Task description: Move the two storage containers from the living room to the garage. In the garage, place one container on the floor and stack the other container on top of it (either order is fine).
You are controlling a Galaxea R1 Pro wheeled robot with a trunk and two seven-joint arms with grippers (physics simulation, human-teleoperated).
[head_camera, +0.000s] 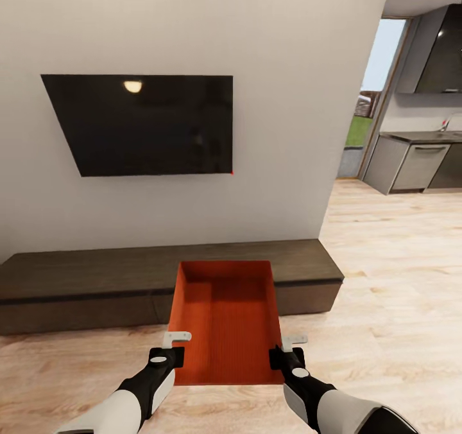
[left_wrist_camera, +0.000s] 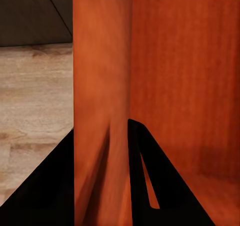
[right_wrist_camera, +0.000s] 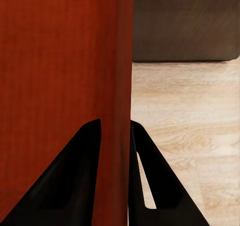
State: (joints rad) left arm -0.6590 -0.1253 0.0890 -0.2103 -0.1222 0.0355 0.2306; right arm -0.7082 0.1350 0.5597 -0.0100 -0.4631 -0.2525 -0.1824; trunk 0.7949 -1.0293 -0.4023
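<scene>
Bin [head_camera: 224, 321], orange-red and open-topped, hangs between both grippers above the wood floor [head_camera: 398, 260], in front of a low dark bench [head_camera: 83, 280] under the wall TV [head_camera: 144, 122]. The left gripper [head_camera: 172, 347] clamps the bin's left wall, one finger on each side. The right gripper [head_camera: 290, 350] pinches the right wall likewise. Kitchen cabinets [head_camera: 417, 164] stand far right.
</scene>
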